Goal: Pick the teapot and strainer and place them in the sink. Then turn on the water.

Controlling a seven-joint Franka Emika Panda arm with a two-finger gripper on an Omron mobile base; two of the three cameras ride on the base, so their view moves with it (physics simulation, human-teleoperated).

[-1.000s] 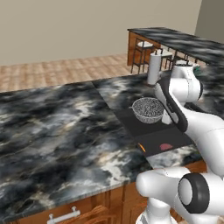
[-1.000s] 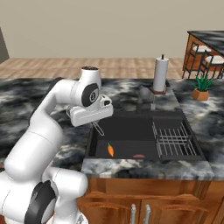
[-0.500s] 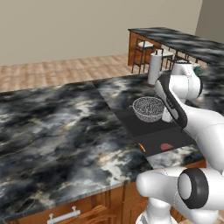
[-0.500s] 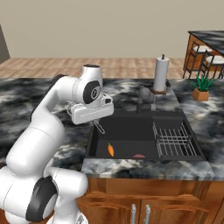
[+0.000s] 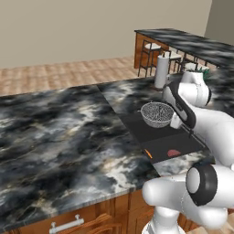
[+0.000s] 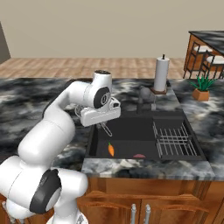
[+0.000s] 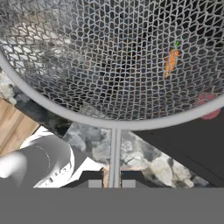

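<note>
Holding strainer [image 5: 157, 114]: silver mesh bowl, thin straight handle clamped in pincer [image 7: 113, 183], hanging above black sink [image 6: 131, 135].

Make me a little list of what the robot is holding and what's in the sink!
holding: the end effector is shut on the handle of the strainer
strainer place: in the air over the sink
in the sink: a carrot, a pinkish thing, a wire rack
faucet: grey, no water running
</note>
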